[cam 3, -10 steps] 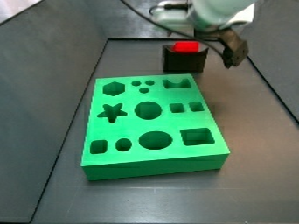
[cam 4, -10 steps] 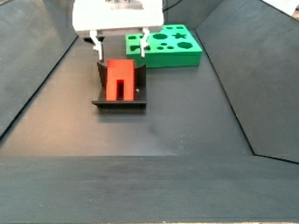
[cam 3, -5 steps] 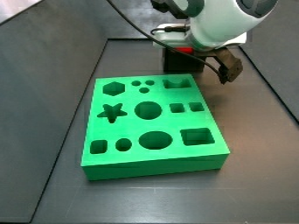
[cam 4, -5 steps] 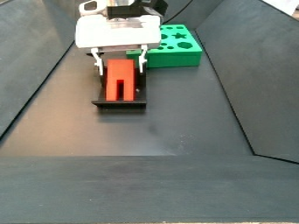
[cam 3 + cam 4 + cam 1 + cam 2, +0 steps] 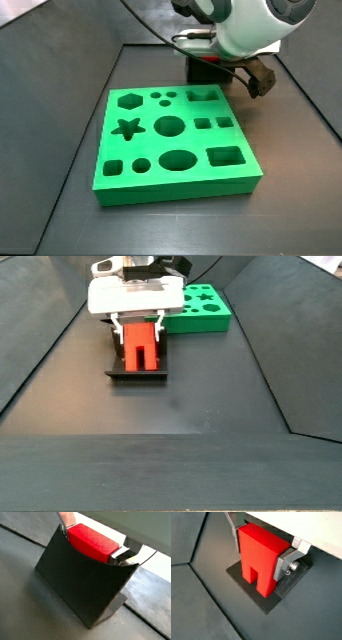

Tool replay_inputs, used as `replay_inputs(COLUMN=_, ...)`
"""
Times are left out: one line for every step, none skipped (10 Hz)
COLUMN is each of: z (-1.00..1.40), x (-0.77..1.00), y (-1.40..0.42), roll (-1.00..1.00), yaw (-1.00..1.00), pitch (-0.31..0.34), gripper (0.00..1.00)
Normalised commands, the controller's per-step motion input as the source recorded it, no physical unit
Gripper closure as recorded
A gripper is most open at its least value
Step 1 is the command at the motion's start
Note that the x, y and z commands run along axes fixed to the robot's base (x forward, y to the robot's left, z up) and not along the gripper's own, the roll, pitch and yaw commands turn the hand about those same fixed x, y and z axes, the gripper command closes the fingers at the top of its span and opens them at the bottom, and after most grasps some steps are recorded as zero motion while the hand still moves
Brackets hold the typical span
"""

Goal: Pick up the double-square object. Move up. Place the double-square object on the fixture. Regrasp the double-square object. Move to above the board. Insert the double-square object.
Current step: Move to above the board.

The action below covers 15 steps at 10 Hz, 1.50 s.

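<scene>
i read no labels. my end effector (image 5: 261, 554) sits over the fixture (image 5: 80, 582), its silver fingers (image 5: 288, 562) clamped on the double-square object (image 5: 259, 554) resting there, beside the board (image 5: 171, 135).

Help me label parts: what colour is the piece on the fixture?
Bright red piece, clearest in a wrist view, between the claw fingers.
</scene>
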Motion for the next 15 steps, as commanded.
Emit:
replay_inputs(z=1.00, x=-0.02, y=-0.23, roll=-0.04, yaw=0.17, pitch=0.173, gripper=1.00)
replay_inputs(z=1.00, x=-0.02, y=-0.23, roll=-0.04, yaw=0.17, pitch=0.173, gripper=1.00)
replay_inputs(z=1.00, x=-0.02, y=-0.22, roll=-0.04, yaw=0.16, pitch=0.158, gripper=1.00)
replay_inputs(z=1.00, x=-0.01, y=-0.19, roll=-0.05, yaw=0.17, pitch=0.116, gripper=1.00)
replay_inputs(z=1.00, x=-0.01, y=-0.19, roll=-0.06, yaw=0.17, pitch=0.090, gripper=1.00)
replay_inputs(z=1.00, x=-0.01, y=-0.18, roll=-0.03, yaw=0.16, pitch=0.034, gripper=1.00)
replay_inputs(z=1.00, x=-0.01, y=-0.17, roll=-0.02, yaw=0.15, pitch=0.019, gripper=1.00)
replay_inputs(z=1.00, x=-0.01, y=-0.16, roll=-0.02, yaw=0.12, pitch=0.000, gripper=1.00)
replay_inputs(z=1.00, x=-0.01, y=-0.15, roll=-0.02, yaw=0.10, pitch=-0.005, gripper=1.00)
replay_inputs(z=1.00, x=-0.01, y=-0.14, roll=-0.02, yaw=0.06, pitch=-0.011, gripper=1.00)
replay_inputs(z=1.00, x=-0.01, y=-0.13, roll=-0.02, yaw=0.04, pitch=-0.008, gripper=1.00)
replay_inputs(z=1.00, x=-0.01, y=-0.12, roll=-0.03, yaw=0.03, pitch=0.001, gripper=1.00)
replay_inputs(z=1.00, x=-0.01, y=-0.11, roll=-0.03, yaw=0.02, pitch=0.014, gripper=1.00)
replay_inputs(z=1.00, x=-0.01, y=-0.09, roll=-0.04, yaw=0.01, pitch=0.028, gripper=1.00)
replay_inputs(z=1.00, x=-0.01, y=-0.09, roll=-0.04, yaw=0.01, pitch=0.040, gripper=1.00)
